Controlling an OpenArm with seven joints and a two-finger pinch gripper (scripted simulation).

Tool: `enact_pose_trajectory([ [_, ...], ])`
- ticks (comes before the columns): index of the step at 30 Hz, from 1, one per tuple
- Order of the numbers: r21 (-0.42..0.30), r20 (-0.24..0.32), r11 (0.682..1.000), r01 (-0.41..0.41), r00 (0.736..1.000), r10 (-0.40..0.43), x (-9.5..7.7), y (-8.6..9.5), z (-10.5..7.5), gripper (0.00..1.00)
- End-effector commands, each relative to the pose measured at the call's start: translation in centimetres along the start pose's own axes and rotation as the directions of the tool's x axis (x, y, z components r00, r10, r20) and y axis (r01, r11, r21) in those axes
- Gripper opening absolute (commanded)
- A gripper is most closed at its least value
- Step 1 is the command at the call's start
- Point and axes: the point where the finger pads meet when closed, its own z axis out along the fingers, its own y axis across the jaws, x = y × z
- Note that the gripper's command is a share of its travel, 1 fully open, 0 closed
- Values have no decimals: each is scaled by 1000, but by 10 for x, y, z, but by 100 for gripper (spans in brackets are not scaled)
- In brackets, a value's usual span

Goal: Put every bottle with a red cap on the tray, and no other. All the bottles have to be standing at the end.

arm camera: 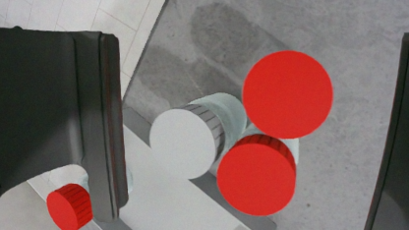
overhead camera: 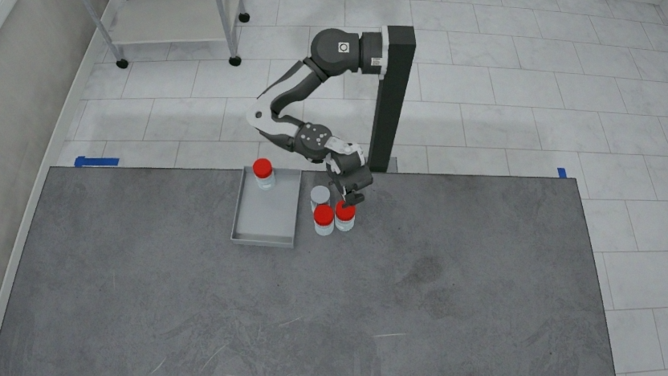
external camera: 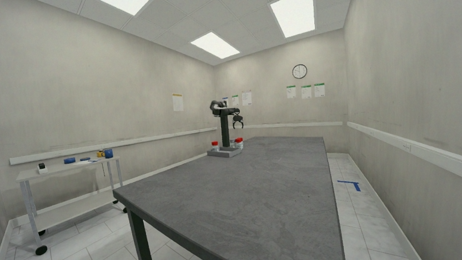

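Well, from where I stand, the gripper (overhead camera: 353, 200) (external camera: 237, 127) (arm camera: 232, 143) is released, its two fingers spread and pointing down, with nothing caught between them. It hangs well above the bench (overhead camera: 186, 304) (external camera: 258, 194) (arm camera: 354, 98), over by the little cluster of bottles next to the tray (overhead camera: 266, 243) (external camera: 219, 154) (arm camera: 162, 182).

One red-capped bottle (overhead camera: 263, 173) (external camera: 215, 145) (arm camera: 70, 206) is on the tray already, upright, near the edge on the arm's side. Two more with red caps are on the bench outside it: the nearer red bottle (overhead camera: 323, 219) (external camera: 238, 140) (arm camera: 257, 175), closer to the tray, and the farther red bottle (overhead camera: 344, 217) (arm camera: 288, 94) just beside it. Both stand upright.

Close behind them, toward the arm's post (overhead camera: 389, 107) (external camera: 224, 129), the pale-capped bottle (overhead camera: 320, 195) (arm camera: 183, 143) also stands off the tray, where it belongs. Whether those three touch one another, I can't tell. The arm (overhead camera: 258, 119) (external camera: 228, 111) is bent at its elbow, reaching over the bench edge. A wheeled cart (overhead camera: 168, 23) (external camera: 61, 171) stands along the wall.
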Motion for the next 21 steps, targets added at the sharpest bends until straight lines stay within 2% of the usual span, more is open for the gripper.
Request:
enact_pose_trajectory([
  [1,1,4,1000,4,1000,-4,1,2,-1,42],
  [10,2,5,1000,20,1000,-20,6,8,-1,42],
  [20,2,5,1000,19,1000,-19,6,8,62,42],
  [21,2,5,1000,19,1000,-19,6,8,62,42],
])
